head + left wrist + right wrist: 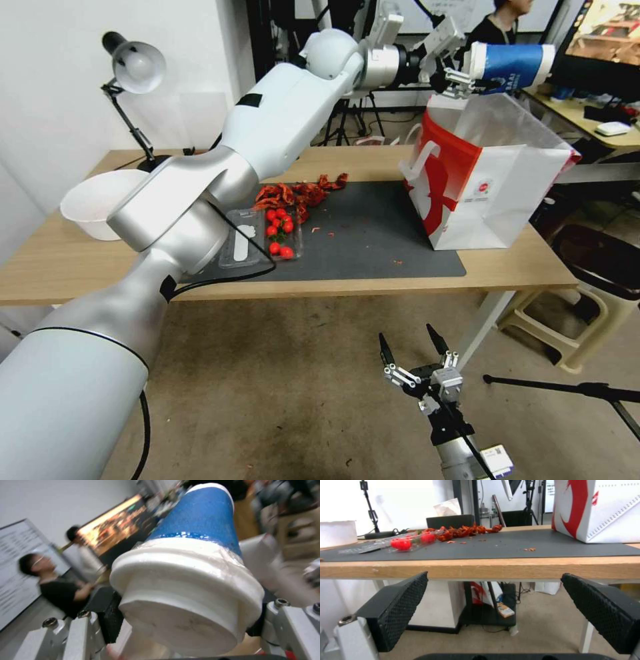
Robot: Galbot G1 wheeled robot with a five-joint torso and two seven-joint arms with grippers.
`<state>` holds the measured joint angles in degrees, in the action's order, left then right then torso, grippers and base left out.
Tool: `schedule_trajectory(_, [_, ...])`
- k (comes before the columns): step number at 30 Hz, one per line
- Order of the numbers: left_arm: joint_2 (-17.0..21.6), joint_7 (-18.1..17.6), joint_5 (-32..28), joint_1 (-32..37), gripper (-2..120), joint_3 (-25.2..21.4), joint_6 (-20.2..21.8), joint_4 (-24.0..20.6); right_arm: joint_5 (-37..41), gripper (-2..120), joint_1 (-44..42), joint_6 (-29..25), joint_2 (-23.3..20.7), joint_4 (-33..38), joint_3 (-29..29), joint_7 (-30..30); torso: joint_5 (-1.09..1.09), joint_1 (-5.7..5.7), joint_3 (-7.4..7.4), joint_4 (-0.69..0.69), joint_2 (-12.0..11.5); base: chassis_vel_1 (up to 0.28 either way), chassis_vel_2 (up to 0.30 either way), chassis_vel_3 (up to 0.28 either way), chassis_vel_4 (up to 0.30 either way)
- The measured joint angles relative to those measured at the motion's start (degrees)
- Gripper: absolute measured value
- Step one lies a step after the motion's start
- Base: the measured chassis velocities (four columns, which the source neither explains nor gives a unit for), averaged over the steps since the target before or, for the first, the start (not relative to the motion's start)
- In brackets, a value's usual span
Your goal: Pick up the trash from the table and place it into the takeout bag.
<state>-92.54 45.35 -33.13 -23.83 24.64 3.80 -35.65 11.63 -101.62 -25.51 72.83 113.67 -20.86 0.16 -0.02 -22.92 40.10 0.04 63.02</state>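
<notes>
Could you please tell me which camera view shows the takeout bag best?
The head view: the takeout bag stands whole and open on the table, under the left end effector holding the paper cup. The right wrist view shows its lower corner; the left wrist view shows a blurred white edge.

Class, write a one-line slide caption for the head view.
Left tool holds the blue-white paper cup above the takeout bag; right tool waits open below the table.

The takeout bag (490, 180) stands at the mat's (373, 233) right end on the tabletop (80, 267). The left pincer (467, 75) holds the paper cup (513, 65) above the bag. Left on the mat lies a tomato tray (263, 237), a bowl (100, 200) farther left.
</notes>
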Motion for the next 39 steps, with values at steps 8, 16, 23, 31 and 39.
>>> schedule_trajectory(8, [0.14,-3.41,5.34,0.65,64,3.06,-0.77,0.19,0.34,100,-0.56,-0.72,-0.42,-0.05,-0.66,-0.04,0.03,0.00,0.00,-0.05,0.00,0.000,0.000,0.000,0.000])
schedule_trajectory(16, [0.30,-5.29,7.00,0.28,64,4.16,-0.13,0.20,0.42,100,-0.48,-0.75,-0.38,-0.18,-0.48,-0.07,0.02,0.00,0.00,-0.03,0.00,0.000,0.000,0.000,0.000])
schedule_trajectory(23, [0.33,-5.40,9.84,0.20,64,5.80,-0.55,-0.95,0.65,100,-0.53,-0.90,-0.69,-0.18,-0.60,-0.08,0.02,0.01,0.00,-0.05,0.00,0.000,0.000,0.000,0.000])
schedule_trajectory(31, [0.37,-4.27,11.23,-0.41,64,6.71,-1.29,-1.45,0.70,100,-0.41,-0.95,-0.65,-0.27,-0.56,-0.10,0.02,0.00,0.00,-0.03,0.00,0.000,0.000,0.000,0.000])
schedule_trajectory(39, [0.38,-2.76,11.49,-1.04,64,7.80,-1.99,-1.46,0.71,100,-0.38,-1.05,-0.60,-0.30,-0.51,-0.16,0.02,0.00,0.00,-0.04,0.00,0.000,0.000,0.000,0.000])
